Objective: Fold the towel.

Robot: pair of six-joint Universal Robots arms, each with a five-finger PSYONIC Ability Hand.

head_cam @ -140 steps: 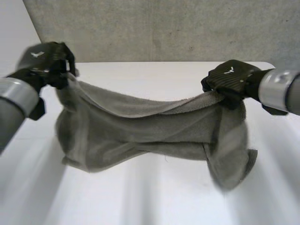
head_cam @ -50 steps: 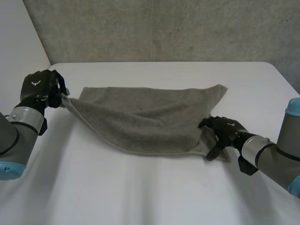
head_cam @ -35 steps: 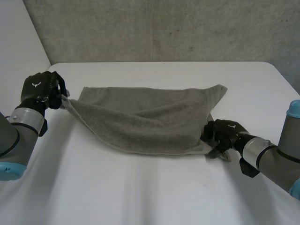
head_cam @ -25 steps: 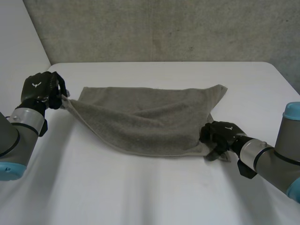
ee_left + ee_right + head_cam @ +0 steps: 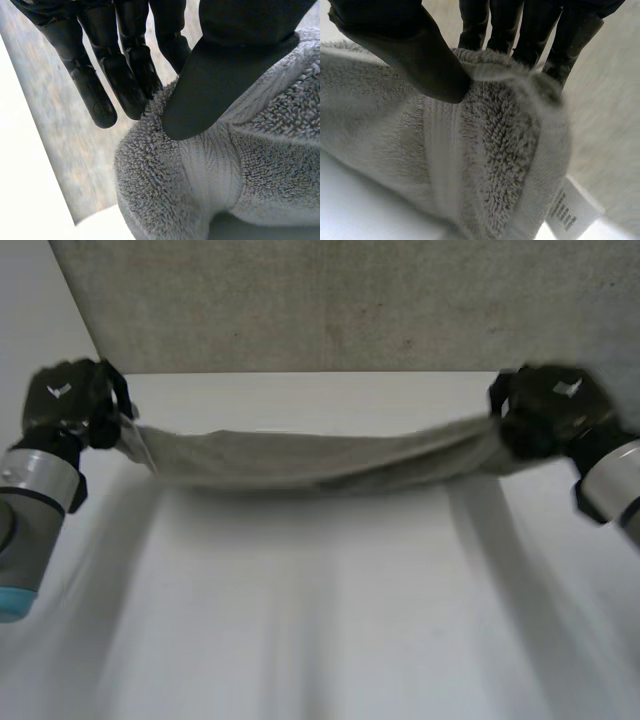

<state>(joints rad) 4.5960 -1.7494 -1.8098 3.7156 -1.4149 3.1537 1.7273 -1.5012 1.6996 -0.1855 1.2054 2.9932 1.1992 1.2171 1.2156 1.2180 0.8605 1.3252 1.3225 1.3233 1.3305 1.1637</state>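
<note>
Towel (image 5: 310, 462) raised between both hands.
Head view: lying on the white table (image 5: 320, 640) a moment ago, it now hangs between left hand (image 5: 70, 405) and right hand (image 5: 548, 410), ready to fold over. Left wrist view: thumb (image 5: 215, 85) pinches one end. Right wrist view: thumb (image 5: 405, 45) pinches the other.

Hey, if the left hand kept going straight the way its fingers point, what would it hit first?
Probably the grey wall, seen just past the fingertips of the left hand; the towel it pinches would travel along. How far off the wall is, I cannot tell.
</note>
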